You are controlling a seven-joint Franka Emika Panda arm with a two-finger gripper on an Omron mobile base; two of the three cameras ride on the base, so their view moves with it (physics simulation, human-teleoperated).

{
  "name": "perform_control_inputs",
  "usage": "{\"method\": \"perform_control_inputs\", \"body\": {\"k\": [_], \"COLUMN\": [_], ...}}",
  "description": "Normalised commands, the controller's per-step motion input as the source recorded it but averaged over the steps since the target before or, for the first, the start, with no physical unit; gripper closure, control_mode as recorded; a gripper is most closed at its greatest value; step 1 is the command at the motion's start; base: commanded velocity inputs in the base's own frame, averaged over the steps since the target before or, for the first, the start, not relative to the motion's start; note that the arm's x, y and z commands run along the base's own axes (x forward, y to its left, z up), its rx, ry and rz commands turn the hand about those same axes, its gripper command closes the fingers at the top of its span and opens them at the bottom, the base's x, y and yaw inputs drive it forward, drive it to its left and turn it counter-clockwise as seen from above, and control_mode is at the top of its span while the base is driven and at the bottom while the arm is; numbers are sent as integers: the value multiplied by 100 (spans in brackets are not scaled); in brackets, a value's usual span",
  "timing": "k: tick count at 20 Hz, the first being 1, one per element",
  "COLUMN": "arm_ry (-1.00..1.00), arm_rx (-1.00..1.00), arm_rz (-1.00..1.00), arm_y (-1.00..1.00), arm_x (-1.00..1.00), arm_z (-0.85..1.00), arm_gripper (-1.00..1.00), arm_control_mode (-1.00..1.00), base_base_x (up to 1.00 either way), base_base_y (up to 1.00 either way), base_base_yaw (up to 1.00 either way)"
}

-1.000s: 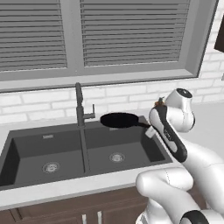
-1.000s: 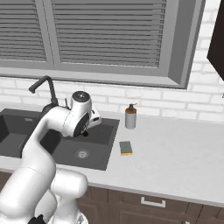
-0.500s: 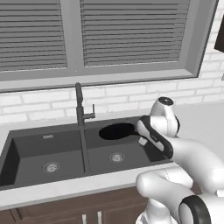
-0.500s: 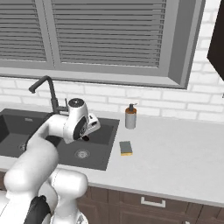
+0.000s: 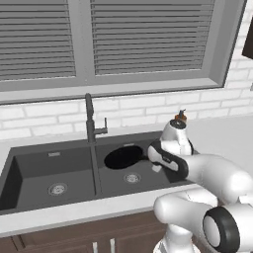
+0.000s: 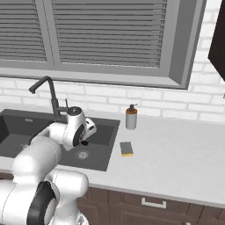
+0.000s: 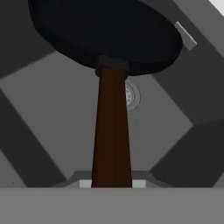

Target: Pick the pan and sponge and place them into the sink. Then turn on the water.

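Nearby, a soap bottle (image 6: 130, 117) and the sponge (image 6: 126, 148) are seen on the desk (image 6: 176, 151) right of the sink (image 5: 29, 170), with the faucet (image 5: 91, 121) behind the divider. The pan (image 5: 123, 157) is held above the right basin, its handle clenched in the tool (image 5: 154, 159).

The white arm rises from the lower right of the left base view, bends at its elbow and reaches left toward the frame's centre, wrist tipped downward. The gripper (image 5: 154, 160) sits just right of centre there, and left of centre in the right base view (image 6: 84, 139), clamped on a handle.
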Motion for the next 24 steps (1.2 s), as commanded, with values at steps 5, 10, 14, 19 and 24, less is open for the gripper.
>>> {"method": "perform_control_inputs", "body": {"k": [5,10,14,19,24], "arm_ry": [4,14,13,3,0], "arm_rx": [0,-1,0,0,0], "arm_rz": [13,1,1,0,0], "arm_y": [7,22,5,0,0], "arm_x": [30,41,32,25,25], "arm_z": [-24,-32,-45,-47,-43], "arm_gripper": [100,100,100,100,100], "arm_control_mode": [-100,-100,-100,-100,-100], "base_base_x": [0,0,0,0,0], "base_base_y": [0,0,0,0,0], "base_base_yaw": [0,0,0,0,0]}}
